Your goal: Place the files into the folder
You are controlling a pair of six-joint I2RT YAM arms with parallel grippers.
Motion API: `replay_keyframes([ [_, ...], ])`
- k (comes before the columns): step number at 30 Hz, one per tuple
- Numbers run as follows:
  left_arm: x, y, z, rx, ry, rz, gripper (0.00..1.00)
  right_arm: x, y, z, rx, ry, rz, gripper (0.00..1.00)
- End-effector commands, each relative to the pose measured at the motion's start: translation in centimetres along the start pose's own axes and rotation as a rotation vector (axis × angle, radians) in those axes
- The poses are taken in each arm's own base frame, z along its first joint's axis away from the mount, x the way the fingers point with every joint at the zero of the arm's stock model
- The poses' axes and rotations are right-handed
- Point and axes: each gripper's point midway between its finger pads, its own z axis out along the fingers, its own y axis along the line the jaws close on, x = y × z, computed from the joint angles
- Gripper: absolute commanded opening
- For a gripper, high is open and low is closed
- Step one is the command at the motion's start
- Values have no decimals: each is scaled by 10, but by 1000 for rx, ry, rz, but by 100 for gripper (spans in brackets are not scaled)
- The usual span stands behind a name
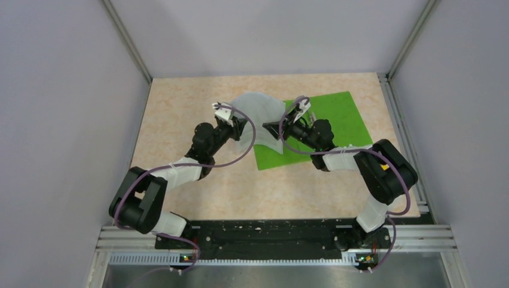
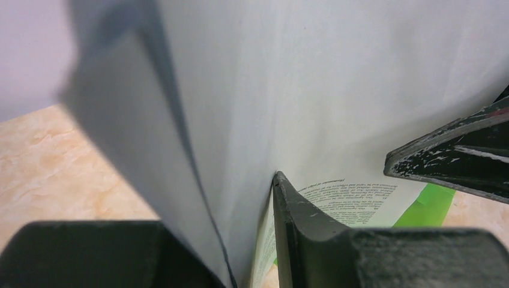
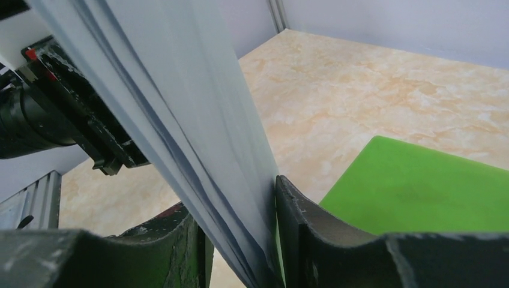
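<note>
folder (image 1: 339, 117): green, flat on the bench (image 1: 180, 108), far right part.
files (image 1: 257, 108): white sheets, bowed, lifted off the bench over the folder's left end.
left hand (image 1: 241, 127): clamped on the files' left edge.
right hand (image 1: 271, 128): clamped on their right edge.

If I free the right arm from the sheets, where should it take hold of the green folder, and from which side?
Likely the far-right corner of the folder, coming in low from the right. It lies flat on the table, so only an edge offers a pinch; that corner is bare, while the files, the left gripper and the right gripper crowd its left side.
</note>
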Motion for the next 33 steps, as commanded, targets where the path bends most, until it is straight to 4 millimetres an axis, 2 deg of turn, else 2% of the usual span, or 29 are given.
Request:
replay_keyframes([
  [1,-23,-4,0,15,-89,-14,25,-4,1,2,-30,-43,-6,39],
  [6,-22,-4,2,15,-90,-13,15,-1,-2,2,-24,-41,-7,33],
  [11,-34,-5,1,24,-111,12,0,-18,7,6,-53,-55,-20,5],
  [13,-44,-10,-2,50,-115,33,0,-28,13,5,-60,-52,-28,0],
  [15,-53,-16,-7,75,-89,44,0,-41,21,1,-66,-44,-45,0],
  [19,-84,-29,-20,133,-66,57,0,-73,33,-7,-39,-12,-81,0],
  [20,-83,-32,-23,151,-17,43,0,-81,36,-9,-26,-3,-79,0],
  [21,-96,-35,-23,165,-18,42,0,-87,37,-10,-12,16,-72,0],
  [22,-93,-37,-23,172,38,24,0,-95,39,-13,11,29,-65,0],
  [23,-102,-38,-20,175,54,11,1,-101,37,-15,44,43,-54,0],
  [25,-105,-38,-11,174,106,-40,12,-110,33,-20,113,70,-41,0],
  [27,-105,-35,2,142,159,-137,32,-121,24,-28,206,83,-44,0],
  [29,-100,-31,16,102,196,-234,40,-133,8,-39,340,105,-64,0],
  [32,-89,-4,30,-100,218,-395,46,-146,-16,-63,541,144,-114,0],
  [33,-82,6,32,-177,217,-448,51,-150,-21,-71,592,143,-131,0],
])
